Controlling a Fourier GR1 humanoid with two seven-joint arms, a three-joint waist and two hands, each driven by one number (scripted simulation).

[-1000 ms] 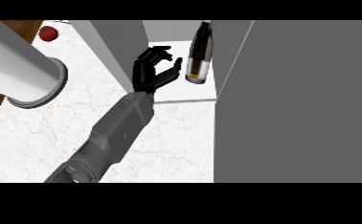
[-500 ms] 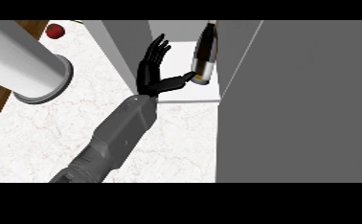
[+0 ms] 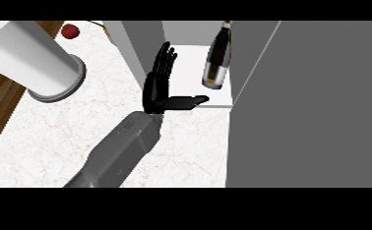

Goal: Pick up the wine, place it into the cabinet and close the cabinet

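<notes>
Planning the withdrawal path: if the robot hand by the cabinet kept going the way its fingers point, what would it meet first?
Probably the cabinet's left wall; the left robot hand points up beside it, wine bottle off to its right. Depth is unclear.

White marble-patterned countertop (image 3: 51, 140) with faint veining. Large pale grey cylinder (image 3: 40, 62) at upper left, lying tilted, flared rim toward the lower right. Small dark red round object (image 3: 70, 31) near the top edge, just beside the cylinder. Brown wooden strip (image 3: 9, 103) along the left edge.

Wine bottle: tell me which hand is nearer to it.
Left. The left hand is open just left of the wine bottle, thumb pointing toward the bottle's base without touching it. The right hand is not in view.
</notes>
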